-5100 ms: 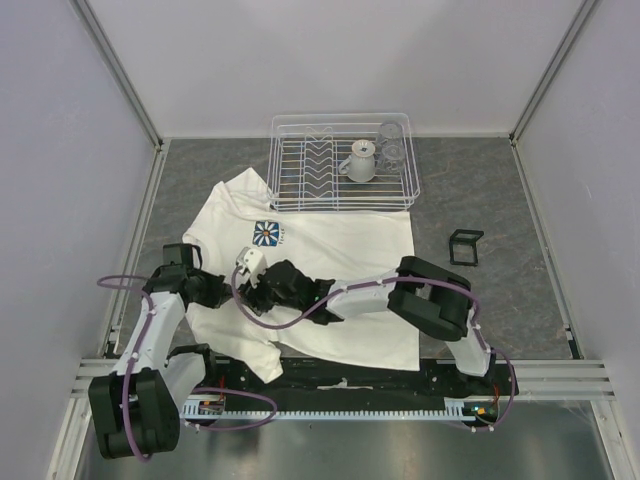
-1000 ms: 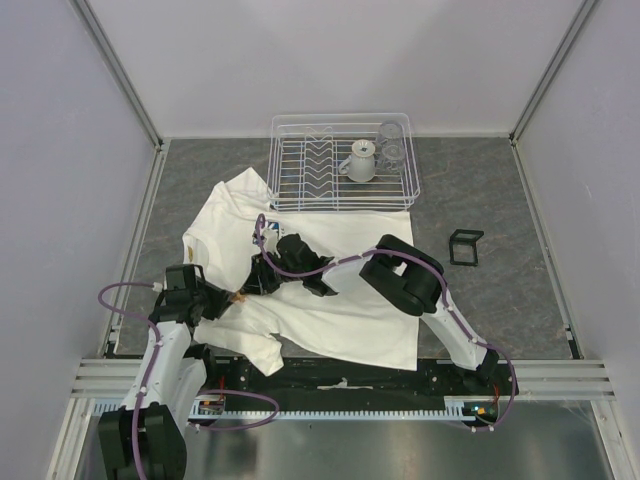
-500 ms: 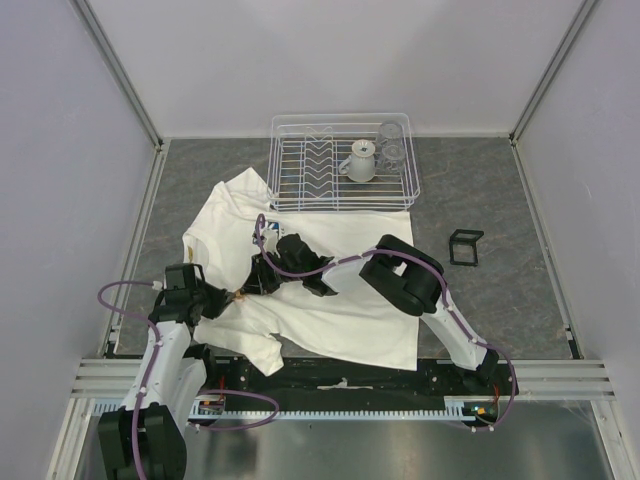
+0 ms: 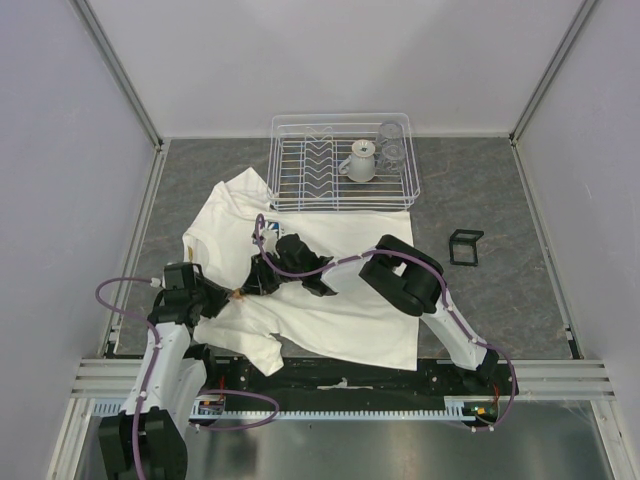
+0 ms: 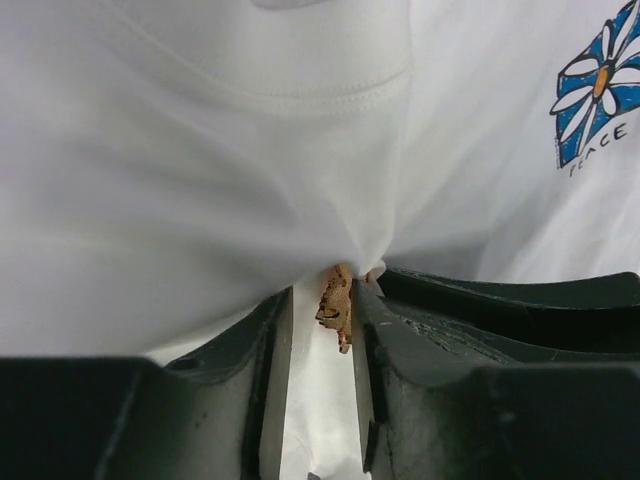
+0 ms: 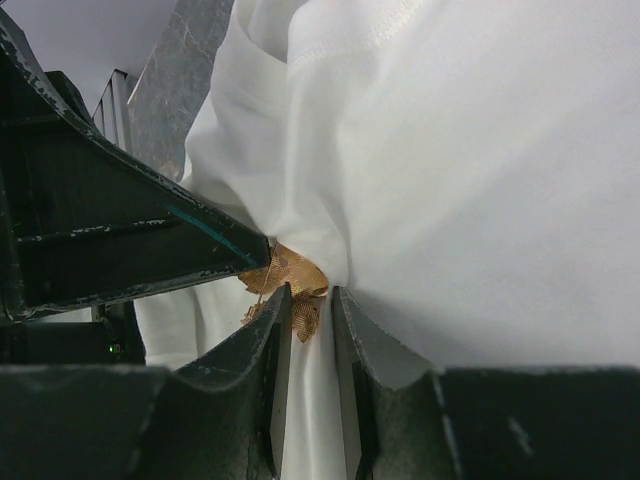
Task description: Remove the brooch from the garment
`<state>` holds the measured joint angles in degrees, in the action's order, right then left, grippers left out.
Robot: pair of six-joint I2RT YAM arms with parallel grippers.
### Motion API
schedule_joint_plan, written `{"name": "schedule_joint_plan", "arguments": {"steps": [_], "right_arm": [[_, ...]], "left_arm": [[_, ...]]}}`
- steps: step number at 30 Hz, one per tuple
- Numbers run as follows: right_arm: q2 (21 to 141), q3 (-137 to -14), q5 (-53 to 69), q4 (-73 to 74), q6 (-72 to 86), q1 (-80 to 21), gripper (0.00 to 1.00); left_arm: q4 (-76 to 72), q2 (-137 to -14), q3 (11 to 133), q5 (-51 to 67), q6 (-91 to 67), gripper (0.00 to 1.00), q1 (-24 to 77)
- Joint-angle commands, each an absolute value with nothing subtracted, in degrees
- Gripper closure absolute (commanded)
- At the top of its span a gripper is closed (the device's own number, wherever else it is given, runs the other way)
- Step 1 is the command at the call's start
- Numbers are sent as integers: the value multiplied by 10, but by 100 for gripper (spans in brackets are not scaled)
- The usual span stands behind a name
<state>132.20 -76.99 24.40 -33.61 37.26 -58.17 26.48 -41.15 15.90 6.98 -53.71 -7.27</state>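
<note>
Left pincer (image 5: 322, 300) slightly open, the orange brooch (image 5: 335, 300) between its jaws, right pincer (image 6: 310, 300) pinching the bunched white shirt (image 6: 480, 180) just beside it, both tips nearly touching, shirt spread on grey surface (image 4: 500, 200).

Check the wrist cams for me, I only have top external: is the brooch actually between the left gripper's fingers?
Observer: Yes. Left wrist view shows the brooch edge-on in the narrow gap of the left gripper, not filling it.
Operator: Right gripper?
Observer: Right wrist view: the right gripper pinches the brooch's lower edge along with a fold of the garment.
Operator: Pin free yet?
Observer: Not evidently; the garment bunches to a peak right at the brooch, touching it. The pin itself is hidden.
</note>
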Motion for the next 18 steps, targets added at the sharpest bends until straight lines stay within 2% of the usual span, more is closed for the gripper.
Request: {"name": "schedule_joint_plan", "arguments": {"steps": [1,3,9,18], "right_arm": [[1335,-790,258,-345,365,-593,70],[1335,-790,258,-344,364,-593,70],[1333,-789,258,-341,361,-592,70],[1332,-791,257,-338,359,-595,70]], "left_arm": [[268,-418,177,51,-548,60,-72],[269,-424,179,54,-551,57,-72],[269,-418,171,54,-553,60,-73],[231,-404,155,52,-527,90,-73]]}}
